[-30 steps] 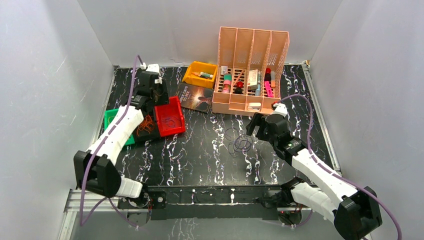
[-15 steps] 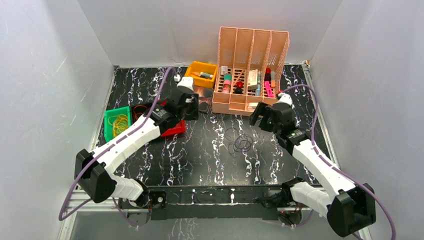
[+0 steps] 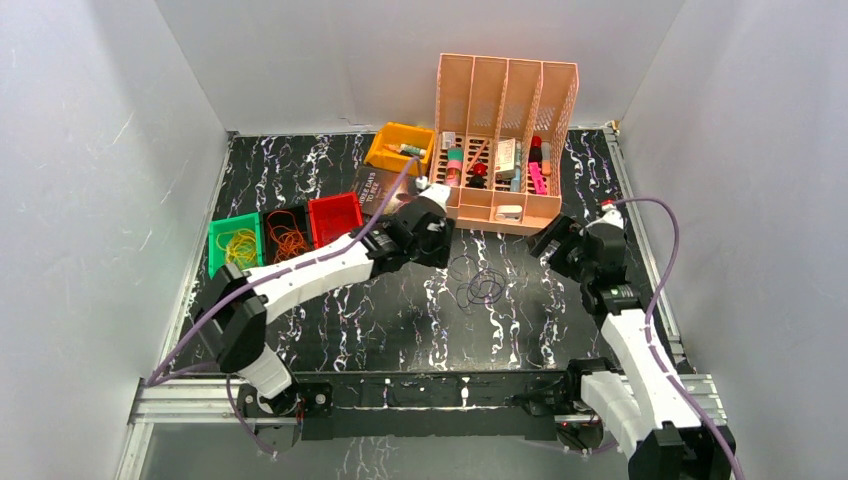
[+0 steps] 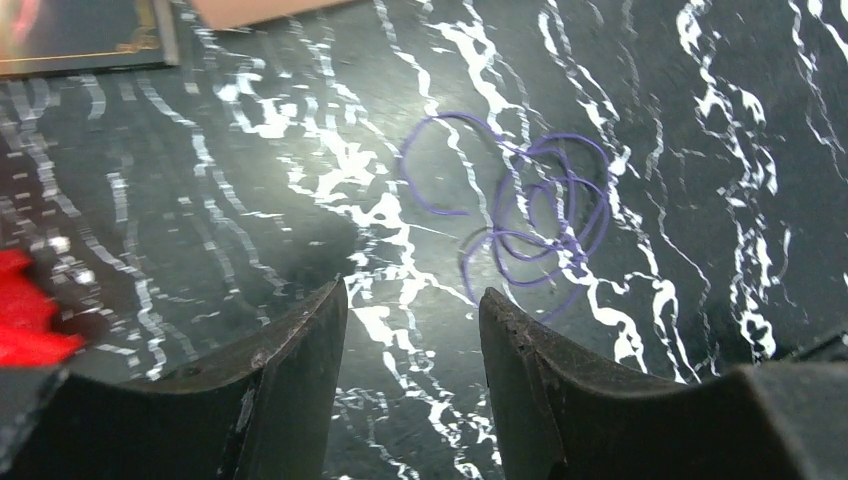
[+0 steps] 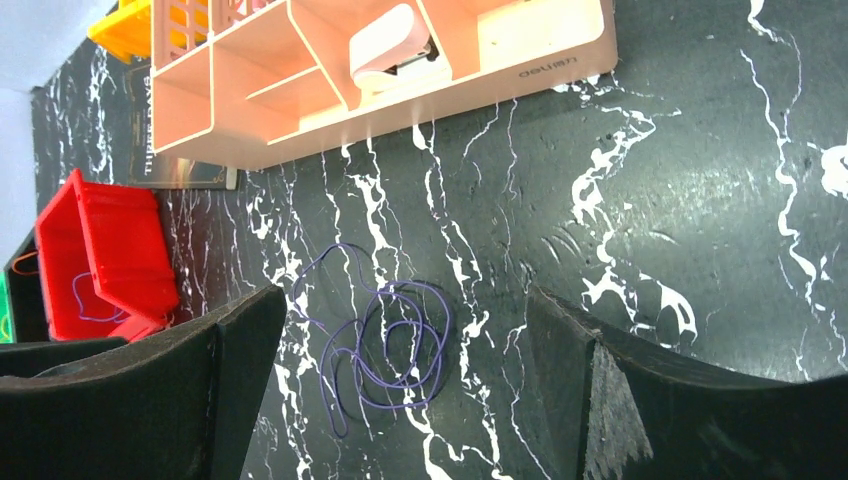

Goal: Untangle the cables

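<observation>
A loose tangle of thin dark purple cables (image 3: 485,288) lies on the black marbled table near its middle, also seen as cables (image 4: 560,243) and cables (image 5: 372,352). My left gripper (image 3: 440,245) hovers just left of the tangle. In its wrist view the left gripper (image 4: 412,297) is open with only table between its fingers, the purple loops just beyond its right finger. My right gripper (image 3: 553,247) is off to the tangle's right, wide open and empty, as the right gripper (image 5: 405,295) looks down on the loops. Yellow cables (image 3: 238,247) and orange cables (image 3: 290,238) lie in bins at the left.
A green bin (image 3: 218,235), a dark bin (image 3: 270,215) and a red bin (image 3: 335,218) stand in a row at the left; a purple strand (image 5: 85,300) lies in the red one. A peach organiser (image 3: 505,140), a yellow bin (image 3: 400,148) and a book (image 3: 385,190) are at the back.
My left arm has swung from the bins at the left across to the purple tangle. My right arm has drawn back to the right, away from it.
</observation>
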### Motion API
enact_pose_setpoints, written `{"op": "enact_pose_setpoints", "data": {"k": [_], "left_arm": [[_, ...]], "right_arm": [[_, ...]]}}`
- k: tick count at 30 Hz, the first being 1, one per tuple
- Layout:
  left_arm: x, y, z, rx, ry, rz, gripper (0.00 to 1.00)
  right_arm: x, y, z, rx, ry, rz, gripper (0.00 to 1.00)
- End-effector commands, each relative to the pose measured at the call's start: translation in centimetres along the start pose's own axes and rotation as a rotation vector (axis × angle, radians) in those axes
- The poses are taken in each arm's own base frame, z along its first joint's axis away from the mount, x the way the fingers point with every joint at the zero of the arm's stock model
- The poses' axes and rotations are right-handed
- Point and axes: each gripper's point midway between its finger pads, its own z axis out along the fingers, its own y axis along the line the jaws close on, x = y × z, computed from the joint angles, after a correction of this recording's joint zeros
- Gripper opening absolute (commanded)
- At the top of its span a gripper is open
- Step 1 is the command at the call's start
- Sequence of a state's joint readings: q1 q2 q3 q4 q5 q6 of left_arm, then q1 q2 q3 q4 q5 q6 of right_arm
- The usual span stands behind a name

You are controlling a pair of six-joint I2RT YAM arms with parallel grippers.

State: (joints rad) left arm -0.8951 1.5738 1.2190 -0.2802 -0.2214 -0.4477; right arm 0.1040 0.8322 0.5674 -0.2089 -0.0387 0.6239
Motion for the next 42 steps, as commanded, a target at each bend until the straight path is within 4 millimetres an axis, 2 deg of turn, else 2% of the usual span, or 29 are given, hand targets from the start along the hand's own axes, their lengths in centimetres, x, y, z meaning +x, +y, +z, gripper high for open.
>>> {"op": "enact_pose_setpoints", "data": {"k": [1, 6, 9, 13, 18, 25, 27, 33, 38, 42], "left_arm": [[-1.8, -5.3, -0.2, 0.149, -0.054, 0.016, 0.5], [-0.7, -8.9, 1.2, 0.244, -0.026, 0.057, 0.51], [0.2, -10.1, 2.4, 0.266, -0.004, 0.076, 0.51], [1.5, -10.2, 4.0, 0.252, 0.037, 0.075, 0.5], [3.8, -9.4, 6.0, 0.194, 0.112, 0.052, 0.47], [5.7, -10.6, 7.3, 0.236, 0.189, 0.034, 0.37], [5.9, -10.5, 7.4, 0.237, 0.193, 0.034, 0.31], [5.1, -10.1, 6.8, 0.215, 0.171, 0.04, 0.02], [3.3, -9.7, 5.4, 0.196, 0.128, 0.05, 0.0], [1.5, -8.4, 3.7, 0.139, 0.063, 0.049, 0.0]], "right_arm": [[-0.8, 0.2, -0.6, -0.033, -0.091, 0.06, 0.98], [-0.4, 0.2, -0.5, -0.038, -0.077, 0.07, 0.98], [-0.4, -0.1, -0.6, -0.024, -0.081, 0.07, 0.98], [-0.4, -0.3, -0.8, -0.011, -0.08, 0.069, 0.98], [-0.1, -0.4, -0.8, -0.014, -0.075, 0.071, 0.98], [0.0, -0.2, -0.8, -0.024, -0.07, 0.065, 0.98], [0.0, -0.3, -0.9, -0.021, -0.072, 0.063, 0.98], [0.4, 0.2, -0.8, -0.056, -0.058, 0.058, 0.98], [0.9, 4.4, -1.3, -0.299, -0.01, 0.002, 0.98], [1.0, 5.4, -1.5, -0.37, -0.009, -0.024, 0.98]]}}
